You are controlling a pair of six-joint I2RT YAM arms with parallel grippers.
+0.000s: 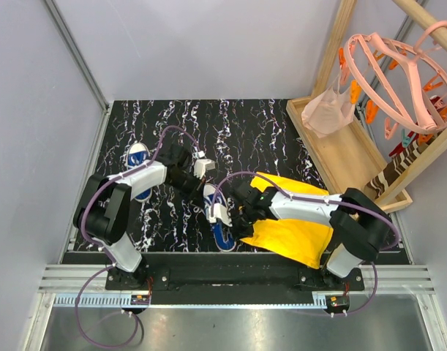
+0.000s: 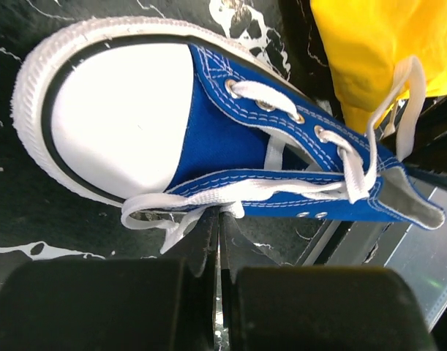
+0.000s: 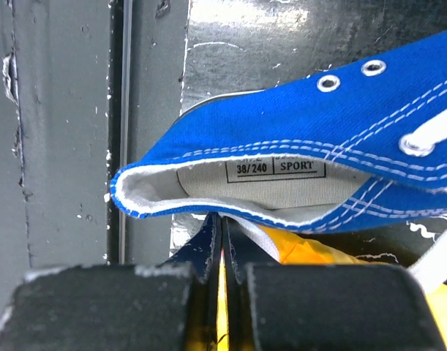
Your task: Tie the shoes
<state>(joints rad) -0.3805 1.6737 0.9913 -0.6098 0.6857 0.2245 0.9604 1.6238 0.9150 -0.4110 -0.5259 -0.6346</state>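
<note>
My left gripper (image 2: 219, 228) is squeezed tight. The long white lace (image 2: 208, 196) lies right at its tips, but I cannot tell if a strand is really pinched in there. Just past the tips is the small blue canvas shoe with a white rubber toe cap (image 2: 230, 139). It sits near the front edge of the black table with white streaks (image 1: 245, 124).

My right gripper (image 3: 222, 228) is squeezed tight too. Its tips touch the soft heel rim of what I think is that same shoe. I cannot tell if it holds the rim or only leans on it.

Here is what worries me. If the lace is not truly pinched, a pull will bring up nothing. If it is pinched and I pull too hard, the light shoe may slide, or the lace may slip out of its holes. The yellow cloth (image 2: 362, 51) lies right beside the shoe, so my right gripper could catch it and drag it along. My arms are close together and might bump. The other blue shoe (image 1: 138, 155) is partly under my left arm and could get knocked.
</note>
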